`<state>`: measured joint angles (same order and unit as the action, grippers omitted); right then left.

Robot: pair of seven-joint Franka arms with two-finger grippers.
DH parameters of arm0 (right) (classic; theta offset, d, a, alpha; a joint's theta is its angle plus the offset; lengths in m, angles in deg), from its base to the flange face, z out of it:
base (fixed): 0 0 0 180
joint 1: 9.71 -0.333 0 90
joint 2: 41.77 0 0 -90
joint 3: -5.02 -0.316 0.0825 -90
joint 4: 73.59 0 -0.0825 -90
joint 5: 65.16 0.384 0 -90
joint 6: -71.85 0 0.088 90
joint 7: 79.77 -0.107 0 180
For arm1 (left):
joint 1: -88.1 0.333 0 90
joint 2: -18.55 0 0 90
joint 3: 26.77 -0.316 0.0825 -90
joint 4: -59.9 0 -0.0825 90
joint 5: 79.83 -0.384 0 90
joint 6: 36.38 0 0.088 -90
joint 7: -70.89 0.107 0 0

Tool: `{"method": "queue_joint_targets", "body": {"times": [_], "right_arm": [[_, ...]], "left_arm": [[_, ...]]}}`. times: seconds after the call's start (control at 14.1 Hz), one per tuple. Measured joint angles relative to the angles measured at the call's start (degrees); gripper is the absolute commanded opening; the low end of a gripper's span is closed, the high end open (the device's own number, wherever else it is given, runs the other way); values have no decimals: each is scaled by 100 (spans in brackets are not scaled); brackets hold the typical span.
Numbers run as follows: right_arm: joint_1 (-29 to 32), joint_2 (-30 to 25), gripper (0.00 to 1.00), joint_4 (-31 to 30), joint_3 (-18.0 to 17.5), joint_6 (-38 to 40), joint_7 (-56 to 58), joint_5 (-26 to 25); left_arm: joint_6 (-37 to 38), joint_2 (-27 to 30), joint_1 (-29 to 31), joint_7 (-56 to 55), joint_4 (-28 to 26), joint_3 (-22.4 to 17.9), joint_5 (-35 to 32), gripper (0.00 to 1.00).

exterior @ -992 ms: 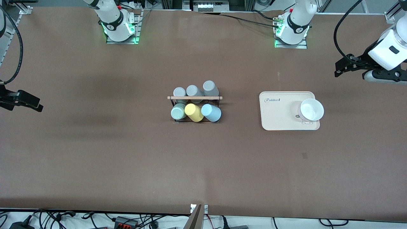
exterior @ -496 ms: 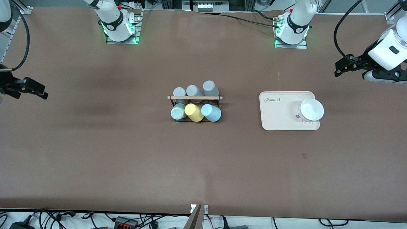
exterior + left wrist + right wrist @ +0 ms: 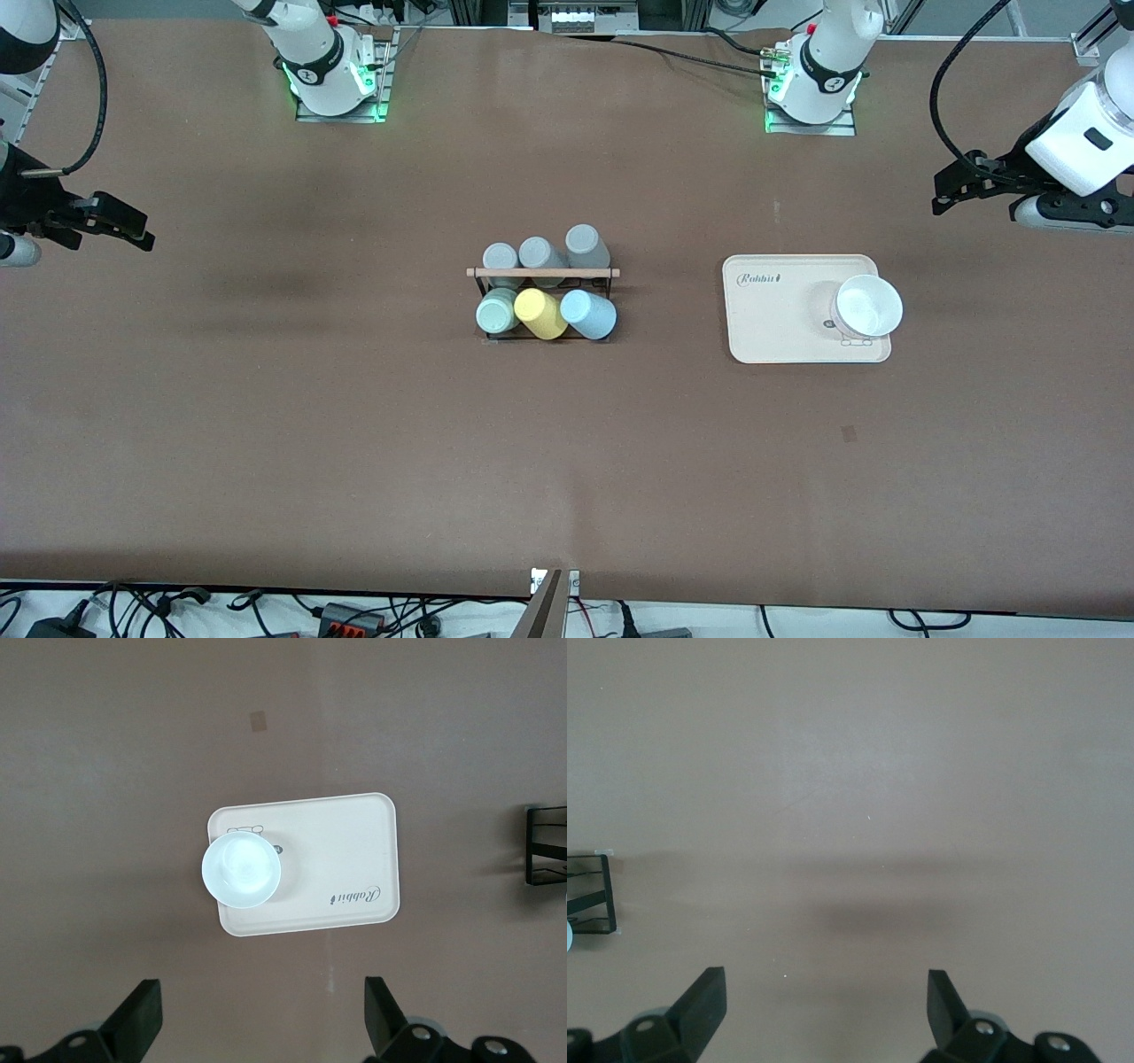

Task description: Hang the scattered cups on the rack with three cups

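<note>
Cups [image 3: 586, 314] on rack [image 3: 542, 273]

The cream tray [image 3: 780, 328] bears the word "Rabbit" in script.

The rack [image 3: 543, 301] was black wire with a pale wooden rod, holding a mint green cup [image 3: 496, 313], a yellow tumbler [image 3: 539, 313], a light blue cup [image 3: 586, 314] and three grey tumblers [image 3: 540, 252]. A white bowl [image 3: 868, 306] sat on the cream tray [image 3: 771, 319], on a plain brown surface [image 3: 354, 425].
</note>
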<state>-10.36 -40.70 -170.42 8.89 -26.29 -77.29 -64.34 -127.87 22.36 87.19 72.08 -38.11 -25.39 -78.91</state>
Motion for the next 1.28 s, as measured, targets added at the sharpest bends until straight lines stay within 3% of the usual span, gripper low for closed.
{"method": "queue_joint_targets", "body": {"times": [1.28], "right_arm": [[0,-74,100,17,-44,-56,3,-30]], "left_arm": [[0,0,0,-1,0,0,0,100]]}}
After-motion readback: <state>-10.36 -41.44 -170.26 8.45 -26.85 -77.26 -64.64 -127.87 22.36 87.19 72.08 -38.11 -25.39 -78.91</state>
